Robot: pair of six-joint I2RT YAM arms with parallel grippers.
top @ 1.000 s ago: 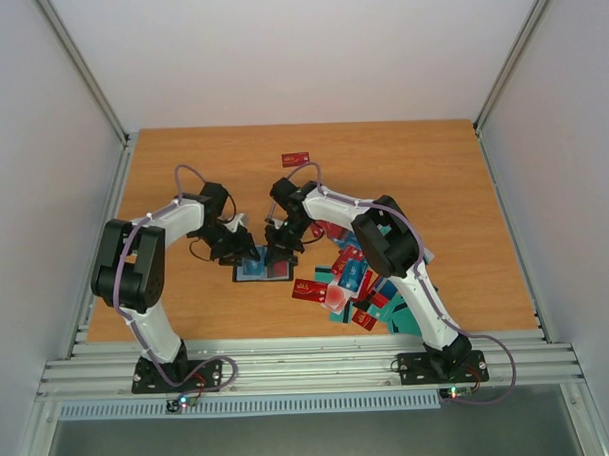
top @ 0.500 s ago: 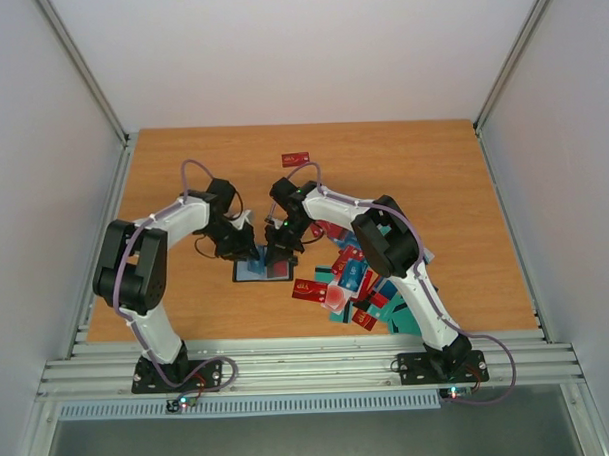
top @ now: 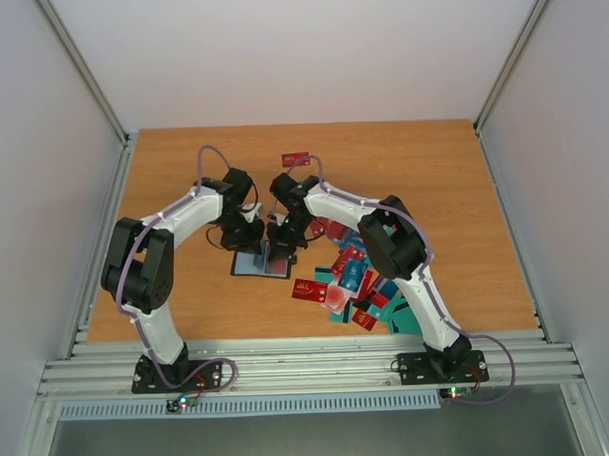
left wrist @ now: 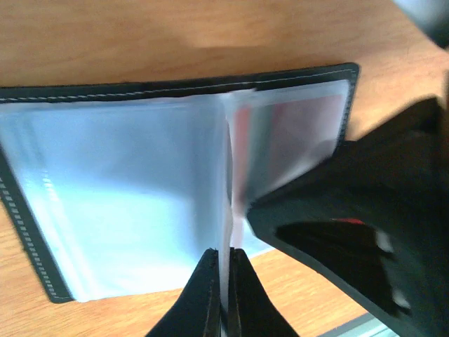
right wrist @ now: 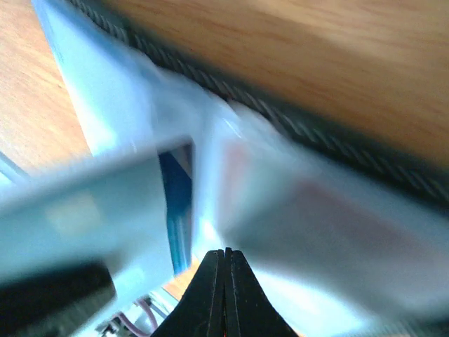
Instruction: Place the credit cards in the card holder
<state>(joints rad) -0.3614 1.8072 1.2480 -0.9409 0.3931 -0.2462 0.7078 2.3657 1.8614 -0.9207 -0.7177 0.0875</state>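
Note:
The card holder [top: 254, 265] lies open on the table, black with clear plastic sleeves [left wrist: 126, 203]. My left gripper [top: 248, 236] is shut on the edge of one clear sleeve and holds it upright over the fold [left wrist: 226, 261]. My right gripper [top: 278, 243] is shut, its tips low against the sleeves of the right page [right wrist: 226, 254]. It shows as a dark mass in the left wrist view [left wrist: 365, 232]. A blue card [right wrist: 177, 203] sits in a sleeve and a reddish card [left wrist: 295, 133] shows through the right page. Loose credit cards [top: 354, 281] lie in a pile at the right.
A single red card [top: 296, 158] lies apart at the back of the table. The card pile spreads under the right arm toward the front edge. Grey walls stand on both sides, and a metal rail [top: 309, 368] runs along the front.
My left gripper has moved back and to the right over the holder, lifting a clear sleeve upright. The right gripper has stayed at the holder's right page.

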